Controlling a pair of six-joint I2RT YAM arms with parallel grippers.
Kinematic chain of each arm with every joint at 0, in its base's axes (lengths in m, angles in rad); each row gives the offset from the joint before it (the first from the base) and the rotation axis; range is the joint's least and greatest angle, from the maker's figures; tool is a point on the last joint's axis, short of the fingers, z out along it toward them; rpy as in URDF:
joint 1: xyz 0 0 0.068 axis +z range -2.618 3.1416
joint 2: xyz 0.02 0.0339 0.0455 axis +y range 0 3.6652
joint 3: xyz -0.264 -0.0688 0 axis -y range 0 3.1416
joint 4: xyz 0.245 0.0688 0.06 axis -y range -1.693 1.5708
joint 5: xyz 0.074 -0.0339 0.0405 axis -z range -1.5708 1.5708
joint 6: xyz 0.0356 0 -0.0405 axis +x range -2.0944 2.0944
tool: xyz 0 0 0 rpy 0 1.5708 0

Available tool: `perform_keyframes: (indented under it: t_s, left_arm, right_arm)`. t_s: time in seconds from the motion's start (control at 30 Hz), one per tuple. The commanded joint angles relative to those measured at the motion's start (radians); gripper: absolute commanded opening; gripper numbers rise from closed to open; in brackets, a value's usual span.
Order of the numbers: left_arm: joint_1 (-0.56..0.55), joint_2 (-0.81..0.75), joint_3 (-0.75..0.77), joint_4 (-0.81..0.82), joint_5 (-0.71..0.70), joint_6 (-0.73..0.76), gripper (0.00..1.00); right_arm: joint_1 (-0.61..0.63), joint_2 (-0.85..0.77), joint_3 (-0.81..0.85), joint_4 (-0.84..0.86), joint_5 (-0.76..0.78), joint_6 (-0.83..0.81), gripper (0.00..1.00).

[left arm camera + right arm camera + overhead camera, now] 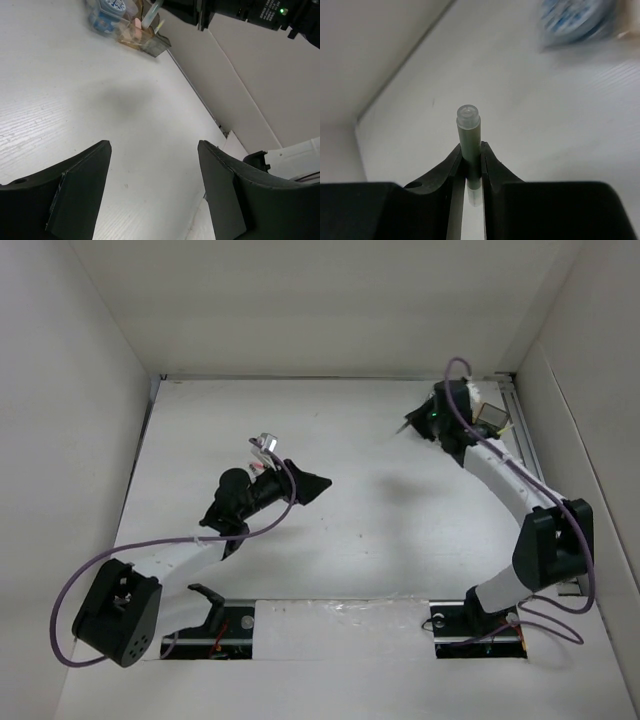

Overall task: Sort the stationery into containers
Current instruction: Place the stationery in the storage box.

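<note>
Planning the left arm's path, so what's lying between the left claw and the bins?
Nothing. In the left wrist view only bare table stretches from the open left claw to the bins.

In the overhead view the bins [492, 418] are largely hidden behind the right arm's wrist, and a silvery object [266, 443] by the left arm's wrist is too small to identify. From the left wrist the bins and what they hold are blurred and cut off by the top edge. From the right wrist a blue roll [575, 17] is blurred and cropped at the top corner, and the stick [469, 135] vanishes at its lower end between the right gripper [472, 160] fingers.
</note>
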Motion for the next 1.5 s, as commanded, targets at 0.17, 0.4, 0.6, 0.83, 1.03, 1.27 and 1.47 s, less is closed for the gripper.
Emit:
perform_keyframes:
  t_s: [0.17,0.4,0.6,0.83,1.03,1.27,1.47]
  left_arm:
    - [-0.002,-0.134,-0.020,-0.041,-0.013,0.025,0.66]
    - [-0.002,-0.169,-0.020,-0.096,-0.045,0.025,0.65]
    - [-0.002,-0.178,-0.020,-0.119,-0.054,0.025,0.65]
    - [-0.002,-0.177,-0.009,-0.163,-0.105,0.025,0.64]
    - [-0.002,-0.177,0.009,-0.239,-0.192,0.025,0.62]
    - [-0.002,-0.167,0.009,-0.260,-0.222,0.025,0.62]
    - [-0.002,-0.177,0.037,-0.379,-0.387,0.005,0.61]
  right_arm:
    - [-0.302,0.043,0.204,-0.171,0.442,0.018,0.08]
    - [-0.372,0.182,0.377,-0.293,0.598,0.009,0.08]
    - [-0.372,0.297,0.428,-0.354,0.687,-0.025,0.08]
    - [-0.363,0.367,0.407,-0.345,0.726,-0.054,0.11]
    - [-0.352,0.412,0.430,-0.345,0.753,-0.074,0.17]
    - [-0.325,0.439,0.420,-0.327,0.753,-0.074,0.30]
    - [-0.305,0.462,0.450,-0.348,0.753,-0.065,0.45]
